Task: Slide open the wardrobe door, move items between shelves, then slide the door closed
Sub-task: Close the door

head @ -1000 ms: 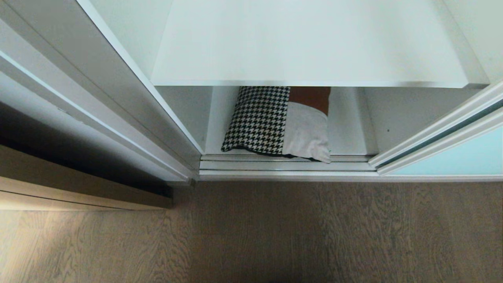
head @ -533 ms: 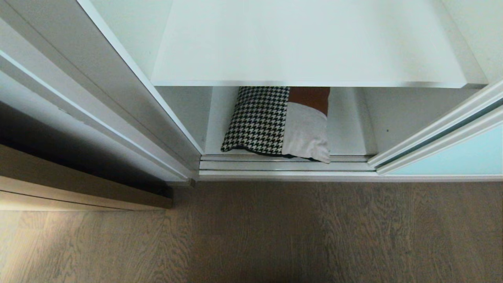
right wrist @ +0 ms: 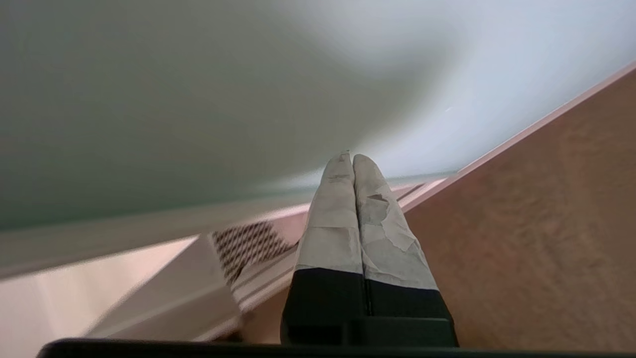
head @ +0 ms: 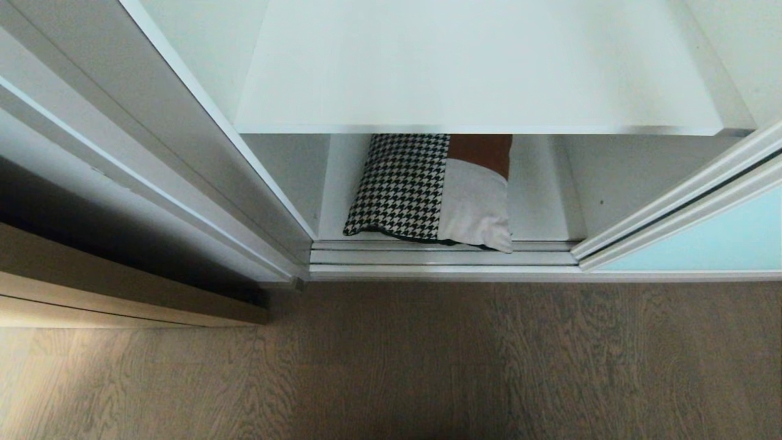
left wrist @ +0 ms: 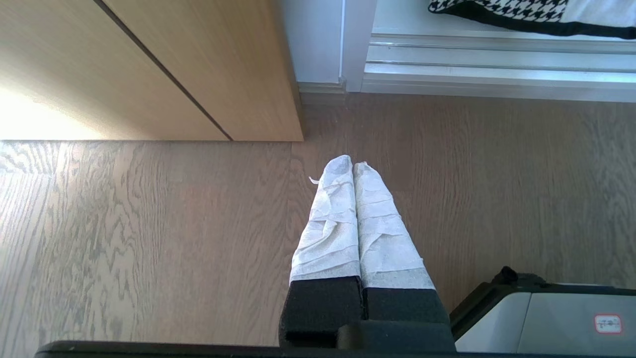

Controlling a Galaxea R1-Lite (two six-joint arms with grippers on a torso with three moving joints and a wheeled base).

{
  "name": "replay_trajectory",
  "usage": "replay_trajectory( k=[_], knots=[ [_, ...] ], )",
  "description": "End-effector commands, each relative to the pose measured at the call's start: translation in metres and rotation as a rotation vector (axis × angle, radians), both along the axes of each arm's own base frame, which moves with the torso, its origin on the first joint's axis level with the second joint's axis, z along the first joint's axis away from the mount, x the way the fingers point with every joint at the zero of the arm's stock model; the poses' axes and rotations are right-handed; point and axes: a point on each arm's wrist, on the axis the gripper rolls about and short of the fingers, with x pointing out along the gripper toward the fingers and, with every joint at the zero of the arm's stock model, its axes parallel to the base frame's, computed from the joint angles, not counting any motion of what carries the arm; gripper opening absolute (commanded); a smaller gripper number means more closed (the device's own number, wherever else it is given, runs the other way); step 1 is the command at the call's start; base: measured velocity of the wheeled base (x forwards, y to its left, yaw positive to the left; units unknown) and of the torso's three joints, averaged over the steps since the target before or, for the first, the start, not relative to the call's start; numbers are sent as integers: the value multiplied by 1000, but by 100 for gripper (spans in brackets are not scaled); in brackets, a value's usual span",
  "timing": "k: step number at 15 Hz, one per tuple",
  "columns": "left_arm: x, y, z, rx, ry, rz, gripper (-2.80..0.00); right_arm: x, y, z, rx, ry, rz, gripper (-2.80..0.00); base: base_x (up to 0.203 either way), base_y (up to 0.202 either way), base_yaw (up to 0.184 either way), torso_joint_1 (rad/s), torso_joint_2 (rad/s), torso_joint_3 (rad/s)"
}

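Note:
The houndstooth, rust and cream cushion (head: 431,189) lies on the bottom shelf (head: 537,201), its front edge at the track. A bare white shelf (head: 476,67) spans above it. The aqua sliding wardrobe door (head: 708,244) stands slid to the right, leaving the opening uncovered. Neither arm shows in the head view. My right gripper (right wrist: 352,159) is shut and empty, tips close to the door's frosted glass (right wrist: 198,99); I cannot tell if they touch. The cushion (right wrist: 246,243) lies beyond it. My left gripper (left wrist: 353,166) hangs shut and empty over the floor.
A light wood cabinet (head: 122,299) stands left of the wardrobe and reaches out over the floor. A silver double track (head: 440,256) runs along the sill. Grey wood-grain floor (head: 427,366) spreads in front. My base (left wrist: 546,318) shows beside the left gripper.
The door's leading edge has crept slightly to the left in the head view. The cushion and shelves have stayed put.

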Motion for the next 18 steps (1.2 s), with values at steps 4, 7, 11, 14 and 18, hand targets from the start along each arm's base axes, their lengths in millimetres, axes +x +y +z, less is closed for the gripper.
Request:
replay_trajectory(
  k=[4, 7, 11, 14, 18],
  knots=[
    [0, 0, 0, 0, 0, 0, -280, -21, 43, 3, -36, -39, 106, -280, 0, 0, 0, 0, 0, 0],
    [0, 0, 0, 0, 0, 0, -280, -30, 68, 2, -56, -62, 222, -280, 0, 0, 0, 0, 0, 0],
    [0, 0, 0, 0, 0, 0, -280, -48, 99, -7, -76, -92, 429, -280, 0, 0, 0, 0, 0, 0],
    [0, 0, 0, 0, 1, 0, -280, -73, 119, -19, -134, -133, 696, -280, 0, 0, 0, 0, 0, 0],
    [0, 0, 0, 0, 0, 0, -280, -90, 127, -27, -180, -159, 791, -280, 0, 0, 0, 0, 0, 0]
  ],
)
